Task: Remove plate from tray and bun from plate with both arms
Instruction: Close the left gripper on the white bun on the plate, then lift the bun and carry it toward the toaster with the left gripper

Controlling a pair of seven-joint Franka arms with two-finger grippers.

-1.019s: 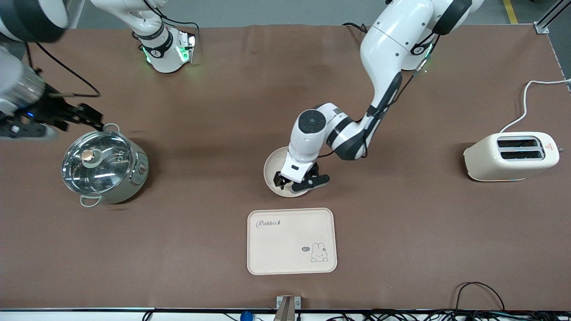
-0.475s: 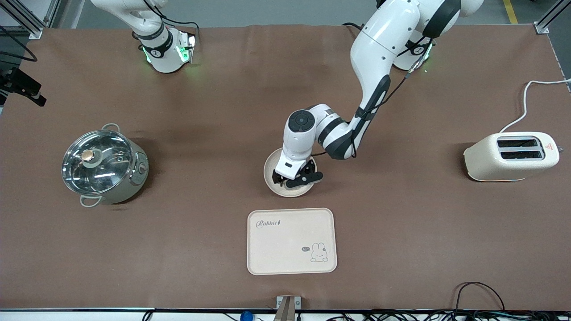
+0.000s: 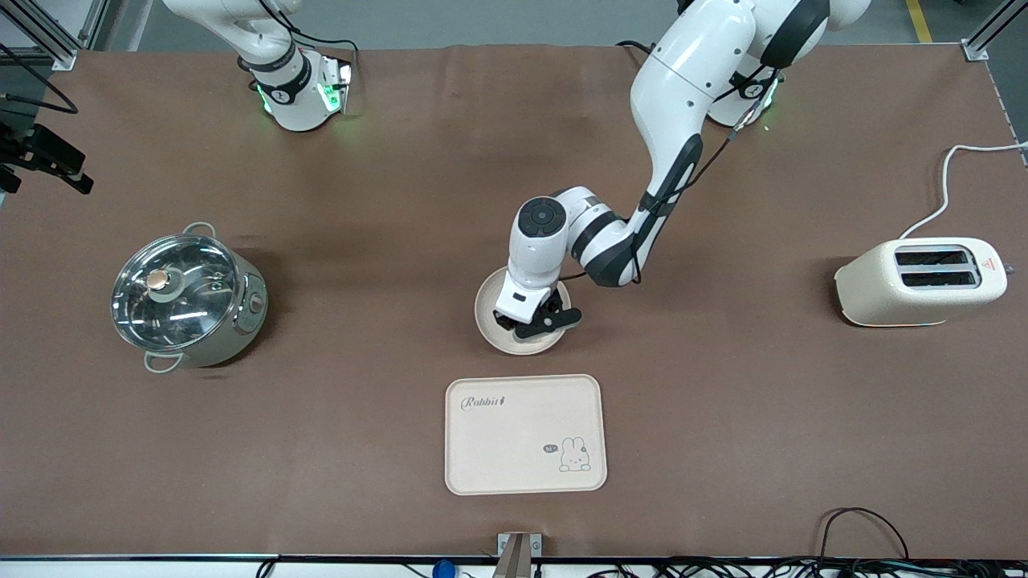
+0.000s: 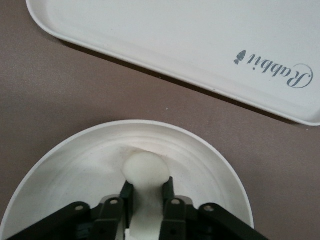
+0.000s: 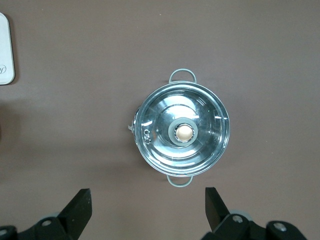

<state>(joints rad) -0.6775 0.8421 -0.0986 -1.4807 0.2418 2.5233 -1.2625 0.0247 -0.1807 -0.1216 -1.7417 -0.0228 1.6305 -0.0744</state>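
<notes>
- Since the earlier frames, the left hand [image 3: 536, 320] has shifted slightly toward the plate's centre and its fingers [image 4: 167, 192] have drawn in from wide apart until they clamp the bun [image 4: 146, 172]; meanwhile the right arm has withdrawn, so that only a dark part of it shows at the right arm's end of the surface [image 3: 401, 160].
- We see the plate [image 3: 487, 309] already off the tray [image 3: 522, 449], resting on the surface farther from the front camera than the tray and apart from it.
- We see the bun lying in the plate, pinched low between the left fingers, with its rounded end protruding past the fingertips.
- The right hand [image 5: 147, 210] hovers with its jaws spread wide, holding nothing, over the surface near the lidded steel pot [image 5: 182, 134]; this arm waits.
- Risk one: we judge the bun soft, so a tight squeeze may deform it, or a shallow pinch may let it slip out on the lift.
- Risk two: the fingertips sit close to the plate floor; if they drag, the unheld plate could tip or slide toward the tray as the hand rises.
- Risk three: with no second hand steadying the plate, any sticking of the bun would lift the plate with it.
- A toaster [image 3: 919, 281] stands well apart, toward the left arm's end of the surface.
</notes>
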